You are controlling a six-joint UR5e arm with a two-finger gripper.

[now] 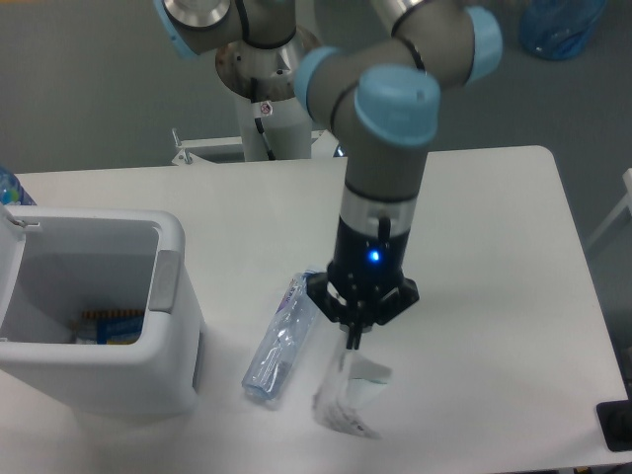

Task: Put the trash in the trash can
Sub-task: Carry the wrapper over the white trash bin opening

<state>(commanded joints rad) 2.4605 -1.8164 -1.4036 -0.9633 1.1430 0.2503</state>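
grey floor runs behind a white table (494, 247) with rounded corners, and the arm's round base stands at its far edge. from the fixed camera the arm (390, 128) reaches forward over the middle of the table, grey tubes with pale blue caps, a small blue light glowing on the wrist. its gripper (352, 341) points down at a tilt, fingers pinched together on the top of the crumpled white paper wrapper (348, 393), which hangs below it; whether the wrapper's lower edge touches the table i cannot tell. just to the left of the gripper the clear crushed plastic water bottle (279, 341) lies on its side on the table, slanted, one end near the gripper and the other toward the near edge, apart from the wrapper. the trash can (109, 365), a big white boxy bin with a grey tab on its right side, sits at the left of the table, open on top, with something blue and yellow lying in its bottom. a blue bag (560, 28) sits on the floor at the upper right.
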